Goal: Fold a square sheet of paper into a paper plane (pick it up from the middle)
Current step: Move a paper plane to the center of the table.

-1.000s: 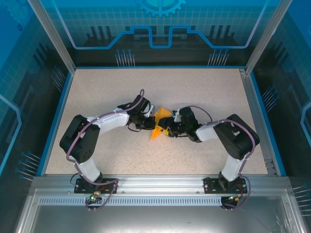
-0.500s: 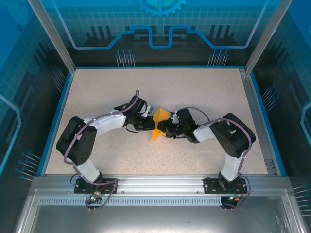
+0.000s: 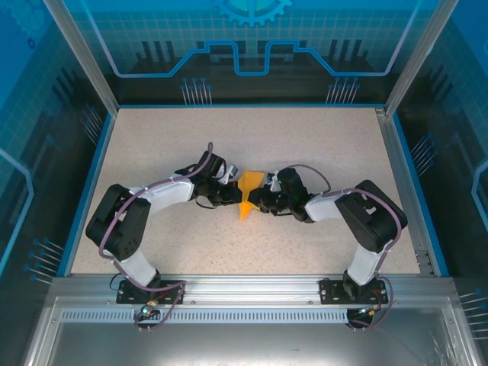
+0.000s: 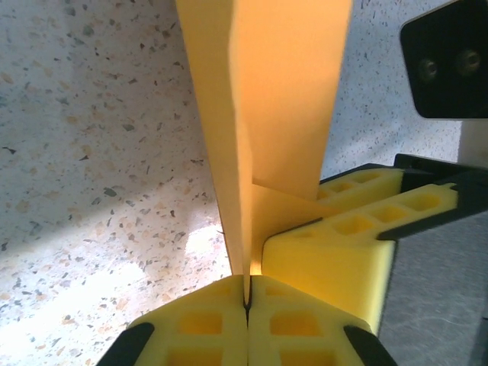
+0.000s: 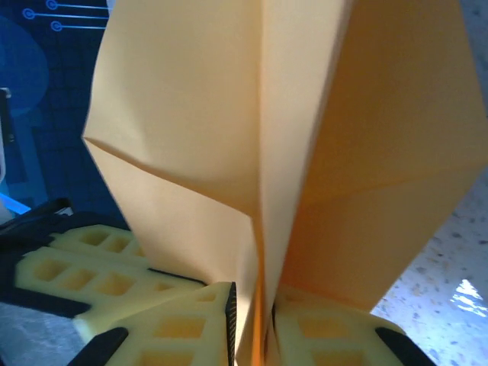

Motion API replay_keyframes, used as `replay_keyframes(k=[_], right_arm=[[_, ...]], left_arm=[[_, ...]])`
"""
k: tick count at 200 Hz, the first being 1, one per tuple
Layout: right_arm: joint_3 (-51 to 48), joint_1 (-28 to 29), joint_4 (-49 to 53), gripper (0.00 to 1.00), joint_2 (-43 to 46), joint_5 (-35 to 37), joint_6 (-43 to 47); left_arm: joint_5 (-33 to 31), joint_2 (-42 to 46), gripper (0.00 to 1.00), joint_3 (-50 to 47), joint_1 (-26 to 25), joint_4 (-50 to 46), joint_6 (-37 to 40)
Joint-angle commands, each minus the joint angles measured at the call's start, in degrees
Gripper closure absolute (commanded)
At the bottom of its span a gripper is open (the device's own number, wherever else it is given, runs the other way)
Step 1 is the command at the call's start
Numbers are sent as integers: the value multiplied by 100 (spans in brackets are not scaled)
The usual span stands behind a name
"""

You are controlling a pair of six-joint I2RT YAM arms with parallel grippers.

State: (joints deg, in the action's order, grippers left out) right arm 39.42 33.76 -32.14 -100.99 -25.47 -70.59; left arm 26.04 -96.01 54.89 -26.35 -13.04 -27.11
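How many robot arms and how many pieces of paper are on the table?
Robot arms: 2 (left arm, right arm)
Orange-yellow folded paper: 1
Total: 3

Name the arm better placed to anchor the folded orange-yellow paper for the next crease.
Left, probably: the left gripper is shut on the folded orange-yellow paper sheet, while the right gripper straddles it with a gap showing.

Speckled beige tabletop; blue patterned back wall; aluminium rail.
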Motion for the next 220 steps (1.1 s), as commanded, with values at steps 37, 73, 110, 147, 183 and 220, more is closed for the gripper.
replay_keyframes(k=[37,73,110,147,183,220], right_arm=[[274,74,592,85,70,66,342],[515,77,1590,93,331,240,948],[1425,174,4306,99,632,1015,2459],[2203,482,6248,100,410,2260,3544],[2597,825,6903,100,137,3164,3735],[2853,1022,7142,98,-248,3557,3755]], left_arm=[[350,145,91,-127,38,223,-176],[390,196,80,-206,67,260,-185],[262,381,54,-300,213,17,15],[123,692,49,-454,423,-263,191],[-94,878,46,-572,530,-448,240],[-410,1080,41,-622,531,-584,273]])
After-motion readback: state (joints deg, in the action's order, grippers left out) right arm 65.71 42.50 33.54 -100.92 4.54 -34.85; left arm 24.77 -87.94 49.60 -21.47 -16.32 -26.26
